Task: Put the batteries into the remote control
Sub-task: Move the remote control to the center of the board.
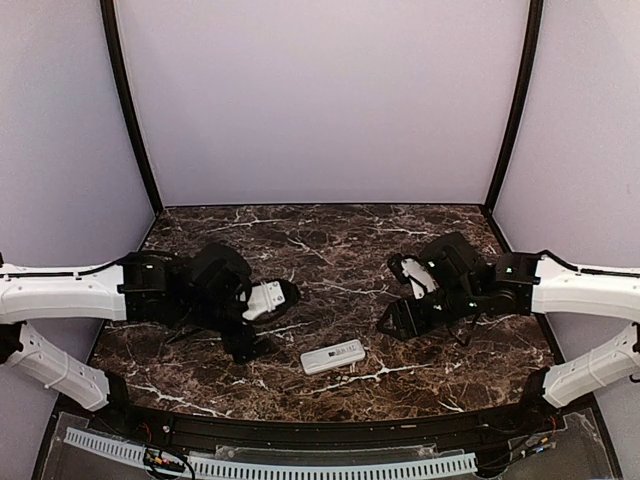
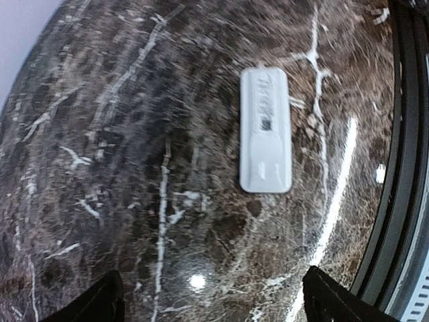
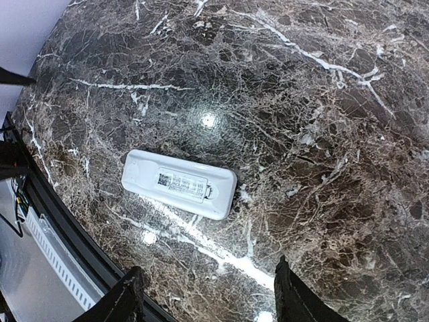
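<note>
The white remote control [image 1: 333, 357] lies flat on the dark marble table [image 1: 330, 240], near the front middle. Its back faces up, with a printed label and the closed cover showing [image 3: 179, 184]. In the left wrist view the remote control [image 2: 265, 131] lies lengthwise ahead of my fingers. My left gripper [image 1: 250, 345] hangs left of it, open, with only marble between the jaws [image 2: 214, 295]. Hovering to the remote's right, my right gripper [image 1: 395, 320] is open and empty too [image 3: 209, 288]. The batteries are out of view.
A black rail [image 1: 300, 430] runs along the table's front edge, with a white slotted cable duct [image 1: 270, 465] just below it. Pale walls close in the back and both sides.
</note>
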Robot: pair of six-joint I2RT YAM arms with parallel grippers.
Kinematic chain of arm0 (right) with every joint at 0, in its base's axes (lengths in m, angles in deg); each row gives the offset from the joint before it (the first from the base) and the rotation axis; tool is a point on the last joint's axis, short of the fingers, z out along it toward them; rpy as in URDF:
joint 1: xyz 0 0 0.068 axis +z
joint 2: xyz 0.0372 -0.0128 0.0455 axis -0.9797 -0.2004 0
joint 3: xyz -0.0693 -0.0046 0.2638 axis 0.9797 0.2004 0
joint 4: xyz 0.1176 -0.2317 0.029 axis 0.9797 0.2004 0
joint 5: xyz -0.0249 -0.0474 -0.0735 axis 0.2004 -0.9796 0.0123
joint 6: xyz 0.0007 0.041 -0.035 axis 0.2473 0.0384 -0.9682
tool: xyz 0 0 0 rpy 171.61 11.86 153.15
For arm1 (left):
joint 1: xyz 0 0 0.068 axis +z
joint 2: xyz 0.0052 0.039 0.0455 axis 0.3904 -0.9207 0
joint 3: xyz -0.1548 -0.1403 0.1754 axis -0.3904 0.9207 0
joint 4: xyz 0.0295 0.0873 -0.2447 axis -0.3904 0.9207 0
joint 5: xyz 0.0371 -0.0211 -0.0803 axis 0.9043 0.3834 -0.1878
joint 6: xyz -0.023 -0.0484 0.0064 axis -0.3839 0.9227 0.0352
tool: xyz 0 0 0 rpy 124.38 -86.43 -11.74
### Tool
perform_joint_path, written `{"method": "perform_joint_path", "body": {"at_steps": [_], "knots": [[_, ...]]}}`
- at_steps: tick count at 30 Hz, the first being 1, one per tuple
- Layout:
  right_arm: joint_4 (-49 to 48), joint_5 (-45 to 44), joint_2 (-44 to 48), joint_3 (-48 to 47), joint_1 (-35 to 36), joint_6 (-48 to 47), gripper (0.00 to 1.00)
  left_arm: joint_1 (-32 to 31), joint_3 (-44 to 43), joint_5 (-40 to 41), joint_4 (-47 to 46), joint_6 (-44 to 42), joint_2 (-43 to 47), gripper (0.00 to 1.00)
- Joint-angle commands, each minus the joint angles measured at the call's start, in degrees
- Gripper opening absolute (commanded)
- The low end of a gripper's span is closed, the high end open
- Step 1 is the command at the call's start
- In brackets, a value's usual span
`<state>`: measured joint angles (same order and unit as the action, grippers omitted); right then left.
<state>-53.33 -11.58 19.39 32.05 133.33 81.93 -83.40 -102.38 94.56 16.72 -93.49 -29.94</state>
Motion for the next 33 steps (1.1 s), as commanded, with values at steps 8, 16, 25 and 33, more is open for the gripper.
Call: {"method": "perform_joint_path", "body": {"at_steps": [8, 16, 25, 33], "knots": [[-7.5, 0.8, -9.2, 0.0, -0.3, 13.7, 0.66, -1.3, 2.4, -11.7, -9.1, -15.2, -19.7, 0.99], [-6.5, 4.1, -24.4, -6.4, -0.3, 17.3, 0.62, -1.3, 2.3, -11.4, -8.5, -17.4, -22.0, 0.99], [-11.1, 11.7, -33.4, -10.8, 0.0, 16.3, 0.48, 2.1, 5.3, -15.0, -13.2, -19.3, -22.9, 0.97], [-11.6, 14.9, -37.4, -13.3, 0.2, 16.7, 0.45, 3.5, 2.2, -15.3, -10.0, -18.8, -27.8, 0.90]]}}
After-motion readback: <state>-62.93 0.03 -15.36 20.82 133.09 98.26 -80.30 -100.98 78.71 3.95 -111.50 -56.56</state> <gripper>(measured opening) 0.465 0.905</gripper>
